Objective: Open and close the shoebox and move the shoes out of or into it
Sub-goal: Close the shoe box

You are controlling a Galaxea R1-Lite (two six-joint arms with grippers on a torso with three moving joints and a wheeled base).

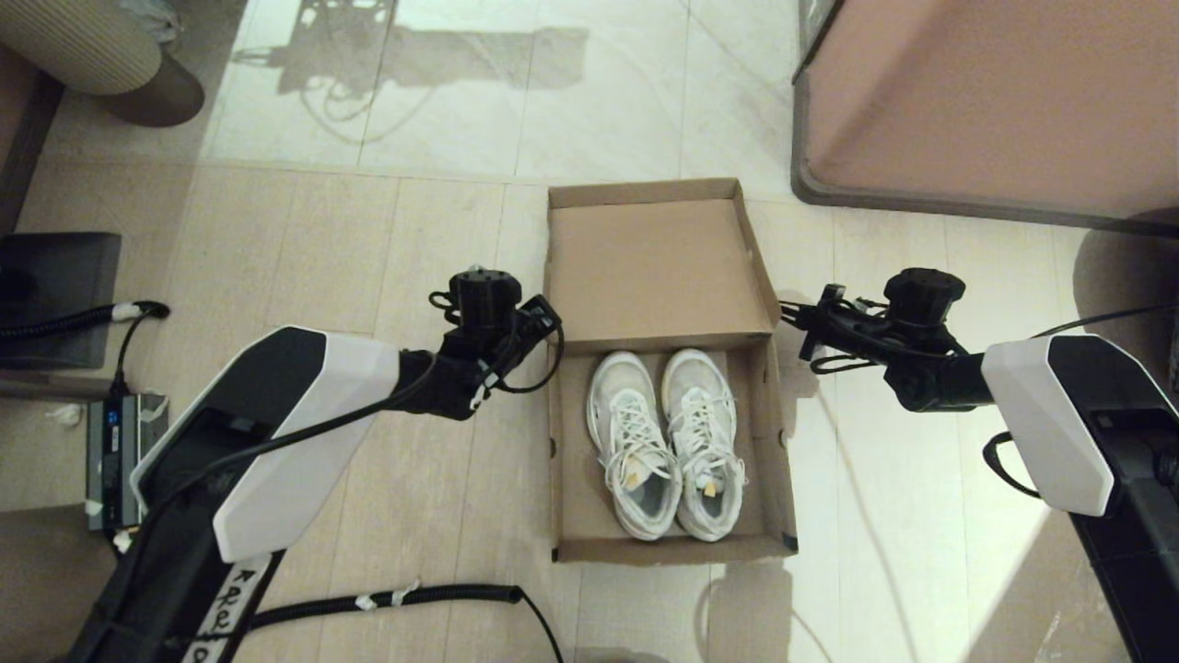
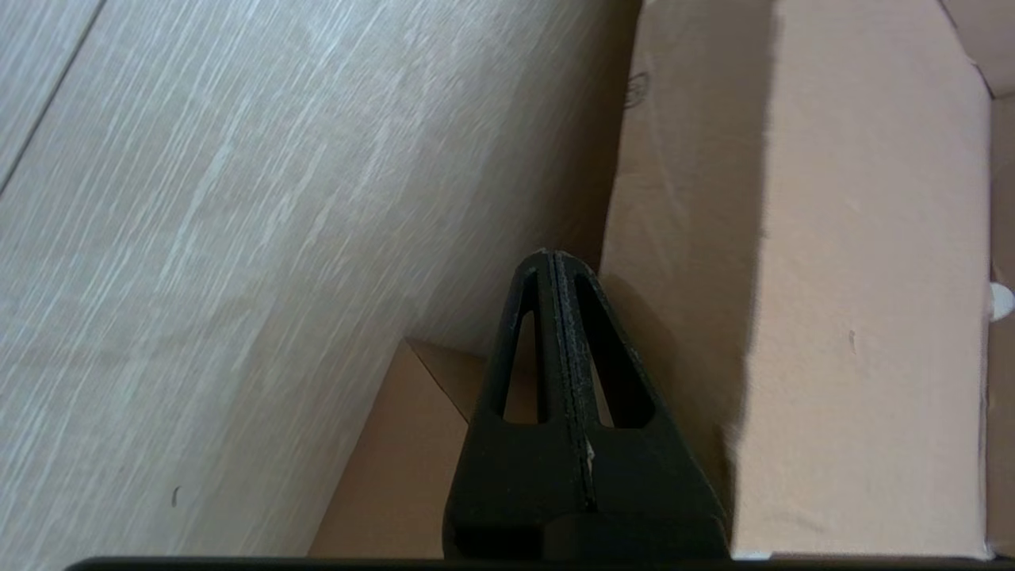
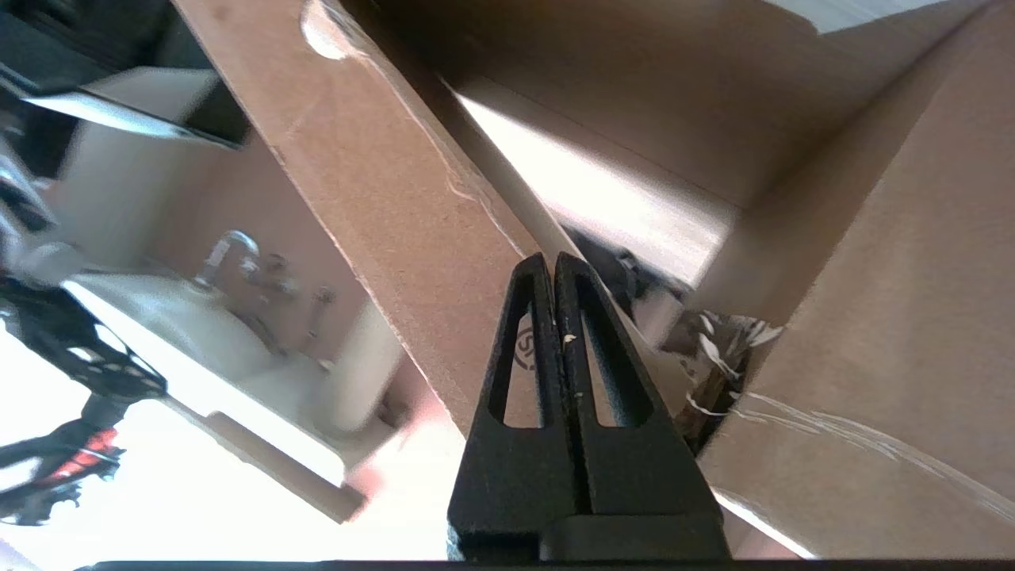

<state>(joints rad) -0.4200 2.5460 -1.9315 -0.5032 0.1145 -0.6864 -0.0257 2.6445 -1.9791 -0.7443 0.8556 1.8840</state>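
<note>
The brown cardboard shoebox (image 1: 781,479) sits on the floor with its hinged lid (image 1: 654,267) raised over the far half. The pair of white sneakers (image 1: 668,442) lies side by side inside, toes toward the lid. My left gripper (image 1: 550,322) is shut and empty at the left end of the lid's near edge; in the left wrist view its tips (image 2: 553,255) sit beside the lid's side flap (image 2: 833,277). My right gripper (image 1: 789,315) is shut and empty at the lid's right end, its tips (image 3: 553,256) against the cardboard flap (image 3: 396,198). A white sneaker (image 3: 198,333) shows blurred beyond.
A large pinkish-brown cabinet (image 1: 986,101) with a dark base stands far right, close to the box's far corner. A ribbed beige object (image 1: 83,46) is far left. A dark case (image 1: 55,295), a power unit (image 1: 120,442) and a coiled cable (image 1: 414,597) lie on the left floor.
</note>
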